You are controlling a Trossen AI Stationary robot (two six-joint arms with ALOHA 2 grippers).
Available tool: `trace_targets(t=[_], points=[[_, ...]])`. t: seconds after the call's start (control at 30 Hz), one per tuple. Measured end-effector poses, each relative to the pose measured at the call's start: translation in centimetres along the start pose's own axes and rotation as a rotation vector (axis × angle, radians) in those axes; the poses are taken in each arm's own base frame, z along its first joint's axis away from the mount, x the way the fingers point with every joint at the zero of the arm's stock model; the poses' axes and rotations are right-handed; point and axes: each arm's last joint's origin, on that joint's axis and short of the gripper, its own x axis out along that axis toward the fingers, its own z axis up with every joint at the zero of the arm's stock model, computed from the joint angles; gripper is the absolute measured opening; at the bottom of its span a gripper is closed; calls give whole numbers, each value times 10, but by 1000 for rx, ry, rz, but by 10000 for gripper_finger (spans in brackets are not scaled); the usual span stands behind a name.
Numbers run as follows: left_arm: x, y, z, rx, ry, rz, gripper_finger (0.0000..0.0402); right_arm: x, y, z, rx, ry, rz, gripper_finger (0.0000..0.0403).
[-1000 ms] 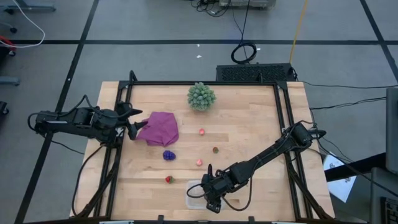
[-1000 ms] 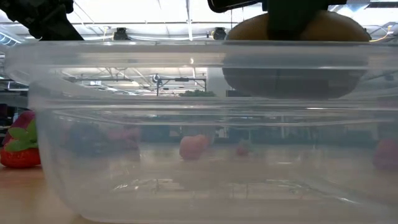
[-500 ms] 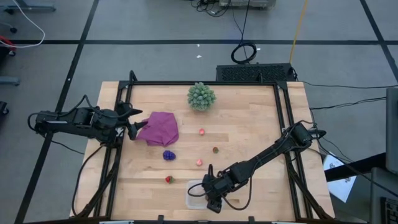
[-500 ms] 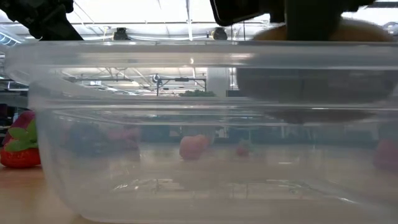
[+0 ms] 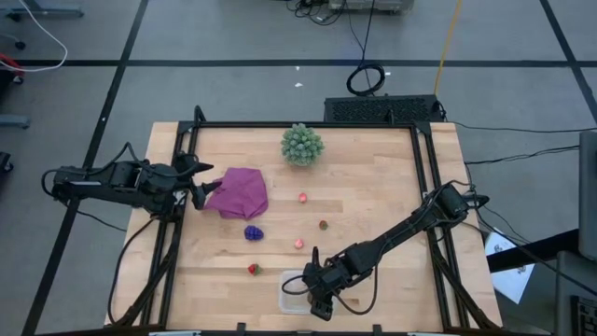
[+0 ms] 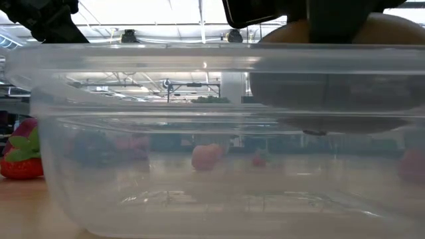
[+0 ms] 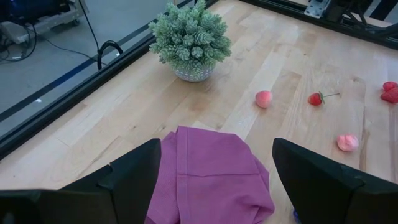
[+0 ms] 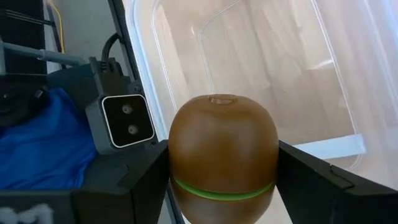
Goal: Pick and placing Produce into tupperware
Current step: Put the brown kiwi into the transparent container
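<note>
Since a second ago the kiwi (image 6: pixel 339 33) has shifted a little toward the right of the low view and sits partly below the tub's rim line, while everything else on the table stays put. Largest of the surroundings is the wooden table (image 5: pixel 373 187), with the magenta cloth (image 5: pixel 239 193) lying crumpled near its left side and the pale green bushy ball (image 5: pixel 302 145) at the far edge. At the near edge lies the clear plastic tub (image 5: pixel 291 294); its floor (image 8: pixel 261 74) is bare in the right wrist view, and the kiwi hangs just above its opening. Both fingers of the right gripper (image 5: pixel 317 297) are clamped on the brown kiwi (image 8: pixel 222 152), which has a green band around it. Held high above the cloth's left edge, the left gripper (image 5: pixel 198 182) has its fingers spread apart with nothing between them. Scattered on the wood between cloth and tub are the purple grape cluster (image 5: pixel 253 232), a strawberry (image 5: pixel 252 269) just left of the tub, a pink berry (image 5: pixel 298 244), a stemmed red berry (image 5: pixel 323 225) and a peach-pink one (image 5: pixel 303 198). Nothing lies between these pieces and the tub.
</note>
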Motion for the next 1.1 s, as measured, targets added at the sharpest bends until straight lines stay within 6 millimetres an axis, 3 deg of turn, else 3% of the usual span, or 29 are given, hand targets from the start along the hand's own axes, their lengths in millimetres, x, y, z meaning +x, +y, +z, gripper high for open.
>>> trace_targets(t=[1.1], points=[[0,0,0,7,0,0,312,-2,-3,9,-59,-15,30,252]])
